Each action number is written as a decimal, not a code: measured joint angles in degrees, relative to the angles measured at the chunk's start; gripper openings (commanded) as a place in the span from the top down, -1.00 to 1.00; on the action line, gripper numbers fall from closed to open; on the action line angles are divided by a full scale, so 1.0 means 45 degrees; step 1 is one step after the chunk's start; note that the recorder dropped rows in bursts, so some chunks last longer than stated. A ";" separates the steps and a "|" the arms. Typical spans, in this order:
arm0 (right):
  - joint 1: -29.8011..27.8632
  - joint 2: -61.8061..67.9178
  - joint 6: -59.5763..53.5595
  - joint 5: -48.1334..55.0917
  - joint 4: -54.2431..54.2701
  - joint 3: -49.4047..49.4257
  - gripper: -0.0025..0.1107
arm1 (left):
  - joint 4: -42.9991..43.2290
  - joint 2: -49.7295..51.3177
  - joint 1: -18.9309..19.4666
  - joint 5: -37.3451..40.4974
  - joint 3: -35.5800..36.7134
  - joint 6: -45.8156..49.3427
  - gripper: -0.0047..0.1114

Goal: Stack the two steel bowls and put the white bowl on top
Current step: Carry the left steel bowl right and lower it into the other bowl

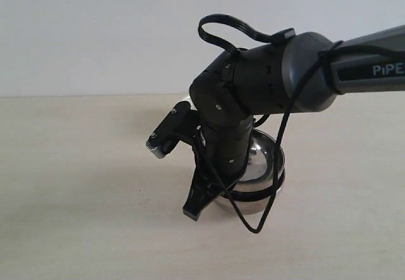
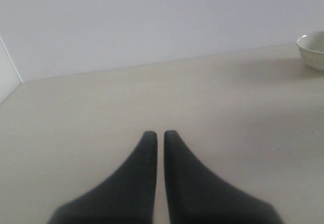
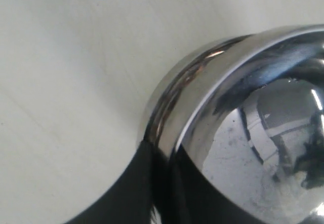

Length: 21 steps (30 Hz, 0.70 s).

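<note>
The two steel bowls are nested near the table's middle: the upper bowl [image 1: 266, 156] [image 3: 263, 133] sits inside the lower one [image 1: 256, 203], whose rim [image 3: 177, 87] shows just outside it. My right gripper [image 1: 202, 204] [image 3: 164, 150] points down at their near-left edge, shut on the upper steel bowl's rim with one finger inside and one outside. The white bowl [image 2: 313, 49] stands on the table at the edge of the left wrist view, far from my left gripper [image 2: 160, 133]. That gripper is shut on nothing, high over bare table. The exterior view shows only a sliver of the white bowl behind the right arm, and not the left gripper.
The right arm [image 1: 304, 71] and its looping black cable [image 1: 253, 223] cross over the bowls and hide their far left side. Pale table [image 1: 76, 185] runs out on all sides, with a plain wall [image 1: 95, 33] behind.
</note>
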 measured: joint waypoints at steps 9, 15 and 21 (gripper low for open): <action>0.0000 0.0000 -0.0067 -0.0171 0.0570 0.0062 0.96 | 0.0000 0.0000 0.0000 0.0000 0.0000 0.0000 0.85; 0.0063 0.0000 -0.0229 -0.0171 0.0760 0.0062 0.96 | 0.0000 0.0000 0.0000 0.0000 0.0000 0.0000 0.85; 0.0462 0.0000 -0.0429 -0.0293 0.0837 0.0062 0.96 | 0.0000 0.0000 0.0000 0.0000 0.0000 0.0000 0.85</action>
